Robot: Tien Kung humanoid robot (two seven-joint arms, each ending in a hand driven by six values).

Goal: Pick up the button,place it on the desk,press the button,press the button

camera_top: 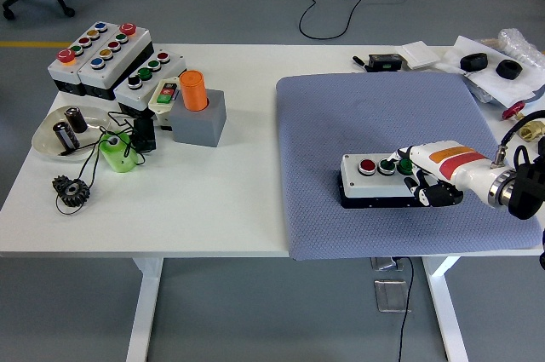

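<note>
Resting on the blue-grey mat [375,123] in the lower right of the frame, the button box [375,181] lay flat, its red button [367,164] toward frame left and two green buttons beside it. The right hand [423,176] came in from the right edge with its fingers curled down over the right end of the box; one fingertip sat at or just above the left green button, and contact could not be confirmed. The hand enclosed nothing. The left hand was not in view.

Risks, as judged from this layout:
- The buttons sat close together, so a fingertip landing off-centre could have depressed the neighbouring green button [387,165] instead.
- The box stood loose on a soft mat; a press angled sideways could have slid or tipped it toward frame left.
- The curled fingers at the box's near right edge could have snagged the housing on lift-off.

Farther back, in the upper left of the frame, other button boxes [102,60], an orange cylinder [194,89] and a dish [60,134] stood on the white counter [213,200], well apart from the working area.
</note>
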